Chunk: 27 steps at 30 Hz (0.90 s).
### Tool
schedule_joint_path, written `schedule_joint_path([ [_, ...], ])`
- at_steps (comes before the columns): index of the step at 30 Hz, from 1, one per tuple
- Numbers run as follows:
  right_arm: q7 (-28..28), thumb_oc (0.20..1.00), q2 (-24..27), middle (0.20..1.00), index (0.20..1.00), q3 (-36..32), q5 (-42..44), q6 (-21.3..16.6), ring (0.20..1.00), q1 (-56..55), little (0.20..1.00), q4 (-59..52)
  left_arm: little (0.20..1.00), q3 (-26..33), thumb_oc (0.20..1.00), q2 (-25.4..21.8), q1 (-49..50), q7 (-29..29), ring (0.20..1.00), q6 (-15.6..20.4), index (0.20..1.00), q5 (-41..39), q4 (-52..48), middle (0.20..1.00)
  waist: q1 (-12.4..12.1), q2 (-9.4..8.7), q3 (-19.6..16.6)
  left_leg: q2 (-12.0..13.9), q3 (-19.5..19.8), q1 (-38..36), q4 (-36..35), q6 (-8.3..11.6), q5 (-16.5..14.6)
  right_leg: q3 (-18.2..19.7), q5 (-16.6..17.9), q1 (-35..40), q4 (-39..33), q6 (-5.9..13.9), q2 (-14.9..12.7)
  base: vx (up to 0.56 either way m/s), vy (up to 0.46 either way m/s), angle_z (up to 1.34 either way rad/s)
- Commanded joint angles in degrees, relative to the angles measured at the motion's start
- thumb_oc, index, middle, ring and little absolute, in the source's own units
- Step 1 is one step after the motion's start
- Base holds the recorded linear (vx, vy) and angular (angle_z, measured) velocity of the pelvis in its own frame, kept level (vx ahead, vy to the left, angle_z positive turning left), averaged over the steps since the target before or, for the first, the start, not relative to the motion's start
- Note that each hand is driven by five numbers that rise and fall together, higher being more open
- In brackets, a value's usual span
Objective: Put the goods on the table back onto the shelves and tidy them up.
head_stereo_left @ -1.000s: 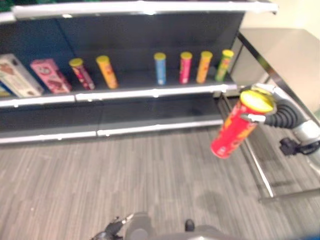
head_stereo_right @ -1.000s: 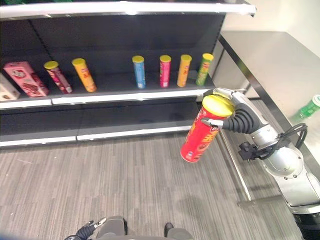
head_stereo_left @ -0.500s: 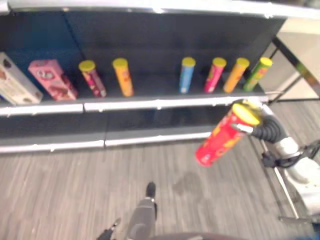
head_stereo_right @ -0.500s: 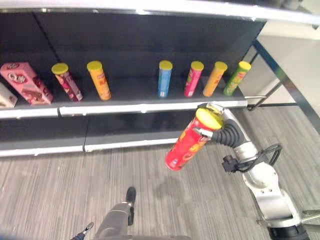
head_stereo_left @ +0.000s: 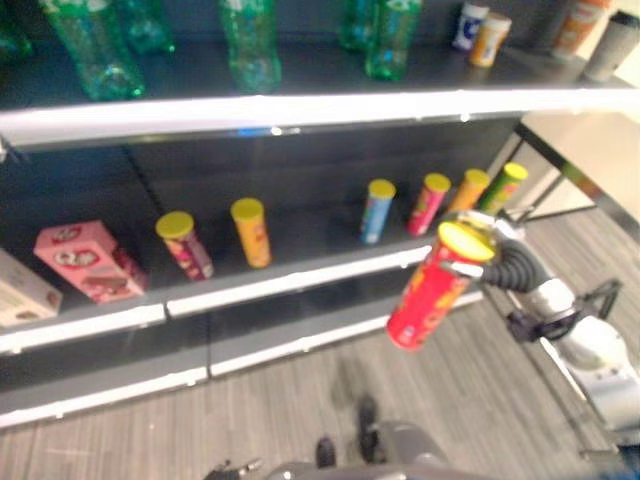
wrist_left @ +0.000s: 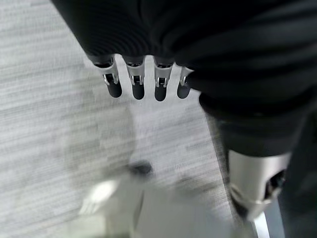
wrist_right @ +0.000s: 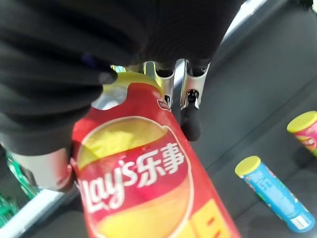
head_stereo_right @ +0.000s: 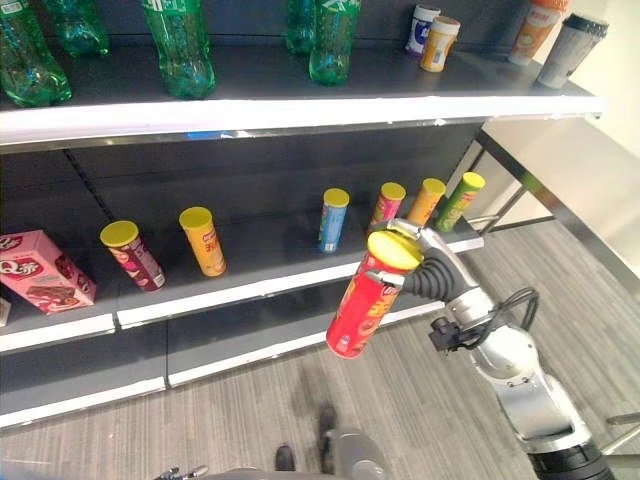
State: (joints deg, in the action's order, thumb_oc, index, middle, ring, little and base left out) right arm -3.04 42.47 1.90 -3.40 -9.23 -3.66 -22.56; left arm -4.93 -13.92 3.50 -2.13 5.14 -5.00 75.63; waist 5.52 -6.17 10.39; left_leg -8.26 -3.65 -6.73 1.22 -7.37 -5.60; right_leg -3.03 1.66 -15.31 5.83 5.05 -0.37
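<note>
- The right hand [head_stereo_right: 418, 262] is gripping a red can [head_stereo_right: 364, 298] near its yellow lid, fingers curled round it, holding it tilted in the air in front of the shelves [head_stereo_right: 300, 105].
- The left hand [wrist_left: 143, 79] is hanging above the floor [wrist_left: 44, 124], fingers straight and holding nothing.
- Six cans are standing on the middle shelf behind it: the blue can [head_stereo_right: 332, 220] is sitting nearest, with green bottles [head_stereo_right: 180, 45] on the shelf above.
- A pink box [head_stereo_right: 45, 272] is lying far left.

A red can [head_stereo_left: 430, 290] with a yellow lid is held tilted by the right hand [head_stereo_left: 497, 248] before the shelf [head_stereo_left: 300, 280], near the blue can [head_stereo_left: 376, 211].
</note>
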Motion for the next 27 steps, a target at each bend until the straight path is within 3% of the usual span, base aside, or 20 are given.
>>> schedule_joint_path([
  [1, 2.4, 0.200, 1.2, 0.200, 0.200, -4.8, 1.6, -2.4, 0.200, 4.6, 0.200, -2.1, 1.000, -2.3, 1.000, -0.1, -0.5, -0.5, 1.000, 1.6, 1.000, 4.3, -2.7, 1.000, -0.9, 1.54, 0.1, 5.2, 6.2, -1.8, -6.1, 6.56, 1.9, 0.7, 1.2, 9.1, -1.9, 0.42, 0.0, 0.20, -0.042, 0.58],
  [5, 2.4, 0.200, -0.6, 0.200, 0.200, -3.3, 0.9, -3.5, 0.200, 3.2, 0.200, -3.1, 1.000, -0.3, 1.000, 0.6, 0.3, 0.8, 1.000, 1.6, 1.000, 2.5, -3.1, 1.000, -0.6, 2.55, -2.2, 6.4, 5.0, -2.9, -4.5, 6.94, -0.7, 0.0, 0.9, 11.7, -4.1, -0.13, 0.2, 0.22, -0.039, 0.44],
  [8, 1.9, 0.200, -2.1, 0.200, 0.200, -1.1, -0.9, -3.7, 0.200, 1.8, 0.200, -2.6, 1.000, 0.3, 1.000, 1.5, 0.9, 1.6, 1.000, 1.6, 1.000, 1.5, -3.9, 1.000, -1.2, 1.81, -1.3, 6.1, 3.9, 2.8, 8.1, 7.91, -3.1, 1.4, 0.3, 14.5, -6.0, -1.02, -0.2, 0.09, -0.026, -0.15],
  [11, 3.3, 0.200, -2.2, 0.200, 0.200, -1.5, -3.9, -3.8, 0.200, 1.1, 0.200, -2.7, 1.000, 1.3, 1.000, 2.1, 0.5, 2.3, 1.000, 1.5, 1.000, -0.1, -3.6, 1.000, -1.8, 1.00, -0.2, 5.9, 4.8, 9.1, 12.2, 8.45, -2.5, 1.8, -0.1, 15.3, -6.5, -1.09, -1.7, 0.00, 0.031, -0.07],
  [12, 3.9, 0.200, -2.4, 0.200, 0.200, -1.7, -6.2, -3.8, 0.200, 0.4, 0.200, -2.7, 1.000, 2.2, 1.000, 2.5, 0.6, 2.4, 1.000, 1.5, 1.000, -1.5, -3.6, 1.000, -2.4, 1.12, -0.2, 8.5, 3.9, 10.2, 9.5, 8.51, -1.4, 1.3, -0.6, 15.5, -6.4, -0.71, -2.1, 0.06, 0.067, -0.10],
  [18, 4.3, 0.200, -5.0, 0.200, 0.200, -3.6, -8.1, -3.7, 0.200, -6.5, 0.200, -3.3, 1.000, 3.4, 1.000, 2.8, 2.1, 3.0, 1.000, 1.3, 1.000, 0.5, -2.2, 1.000, -1.1, 3.95, -3.0, 9.2, 3.3, 2.0, -4.7, 8.89, 2.7, 3.0, -1.3, 16.5, -7.9, -1.01, -0.9, 0.13, 0.080, -0.37],
  [27, 4.9, 0.200, -6.5, 0.200, 0.200, -3.2, -9.6, -3.9, 0.200, -9.6, 0.200, -1.9, 1.000, 0.3, 1.000, 3.4, 2.1, 3.0, 1.000, 1.7, 1.000, 3.7, -3.5, 1.000, 0.8, 5.08, -3.3, 9.5, 0.1, -0.9, -6.2, 8.63, 1.4, 5.3, 0.3, 17.4, -10.2, 0.35, -1.2, 0.01, 0.044, -0.21],
])
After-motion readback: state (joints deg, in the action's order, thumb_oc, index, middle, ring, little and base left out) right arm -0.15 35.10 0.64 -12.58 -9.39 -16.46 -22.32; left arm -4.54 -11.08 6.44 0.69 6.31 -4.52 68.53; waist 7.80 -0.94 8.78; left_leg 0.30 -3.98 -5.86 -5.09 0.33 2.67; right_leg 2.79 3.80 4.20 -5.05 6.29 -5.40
